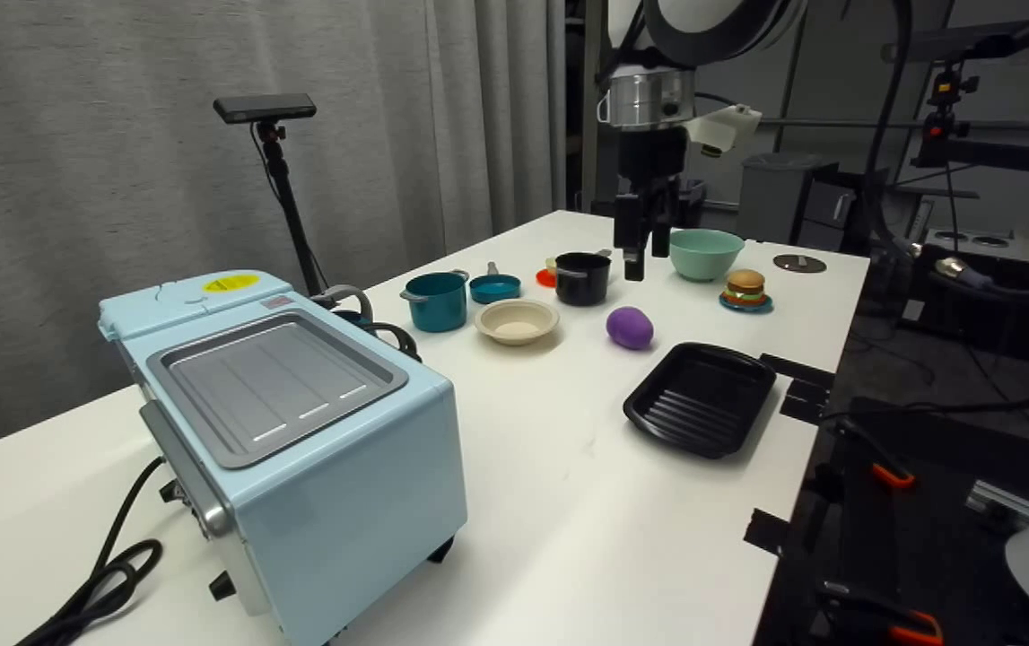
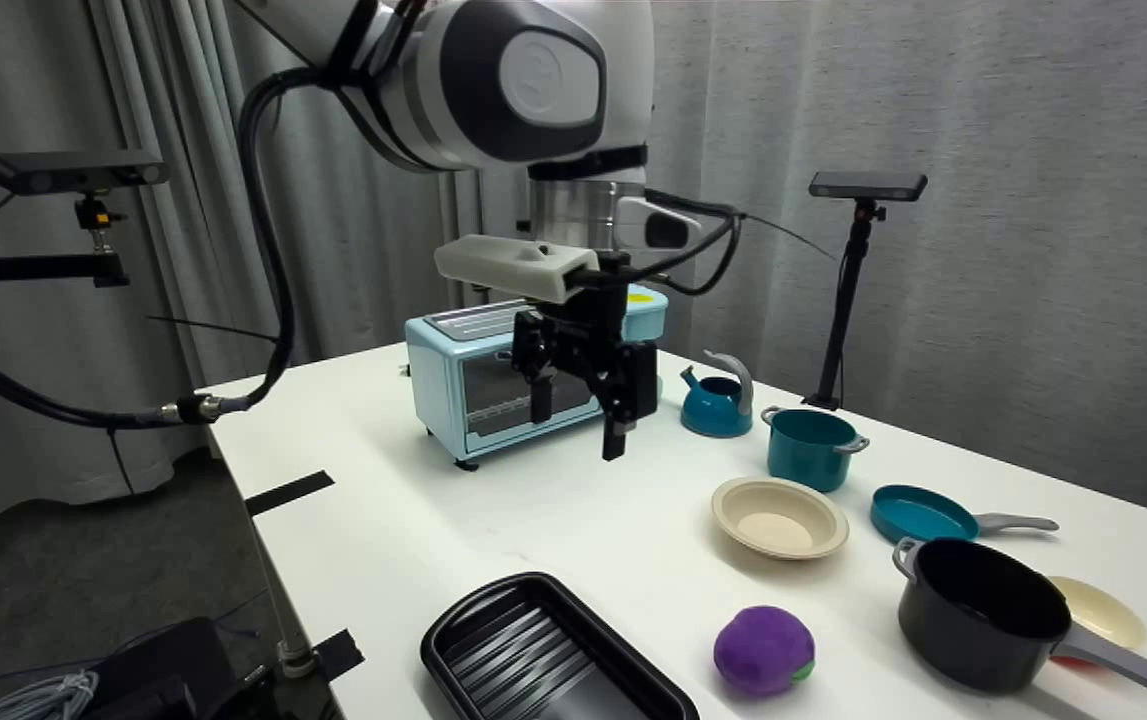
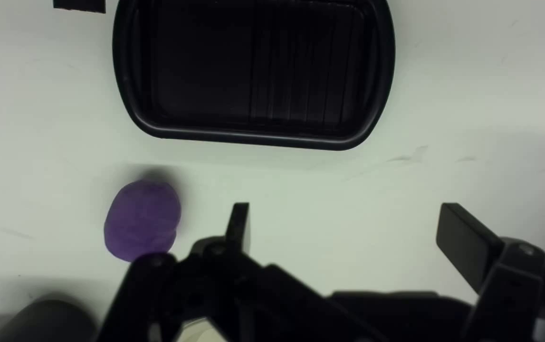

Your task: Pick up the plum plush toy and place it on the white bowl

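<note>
The plum plush toy [image 1: 630, 328] lies on the white table between the white bowl and a black tray. It also shows in an exterior view [image 2: 764, 650] and at the left in the wrist view [image 3: 142, 220]. The white bowl [image 1: 517, 321] is cream-coloured and shallow; it also shows in an exterior view [image 2: 780, 517]. In the wrist view only a sliver of the bowl [image 3: 201, 331] shows at the bottom, mostly hidden by the gripper. My gripper [image 3: 346, 209] is open with nothing between its fingers. It hangs above the table in both exterior views [image 1: 647, 256] [image 2: 578, 425], apart from the plum.
The black ribbed tray [image 3: 253, 71] lies close to the plum. A dark pot [image 2: 983, 610] with a long handle, a teal pot [image 2: 813, 445] and a teal pan [image 2: 923, 514] stand near the bowl. A blue toaster oven [image 1: 353, 502], a green bowl [image 1: 705, 255] and a toy burger [image 1: 745, 289] are also there.
</note>
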You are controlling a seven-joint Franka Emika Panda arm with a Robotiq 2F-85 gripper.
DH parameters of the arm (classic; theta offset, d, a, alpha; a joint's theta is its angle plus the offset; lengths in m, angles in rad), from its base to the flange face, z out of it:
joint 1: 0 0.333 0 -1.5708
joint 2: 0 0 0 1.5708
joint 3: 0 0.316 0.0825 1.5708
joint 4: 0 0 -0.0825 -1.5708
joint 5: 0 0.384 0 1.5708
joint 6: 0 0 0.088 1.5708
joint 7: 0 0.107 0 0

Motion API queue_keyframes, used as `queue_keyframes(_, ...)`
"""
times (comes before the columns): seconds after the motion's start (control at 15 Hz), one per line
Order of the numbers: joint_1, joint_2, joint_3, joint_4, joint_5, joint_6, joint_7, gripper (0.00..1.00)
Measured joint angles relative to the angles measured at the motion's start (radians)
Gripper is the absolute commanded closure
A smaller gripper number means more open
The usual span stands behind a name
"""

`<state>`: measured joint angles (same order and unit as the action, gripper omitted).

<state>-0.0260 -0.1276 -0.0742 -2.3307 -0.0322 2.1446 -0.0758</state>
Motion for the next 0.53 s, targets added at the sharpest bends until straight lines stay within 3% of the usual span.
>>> queue_keyframes(0.53, -0.026, 0.263, -0.019, 0.172, 0.033, 0.099, 0.007, 0.00)
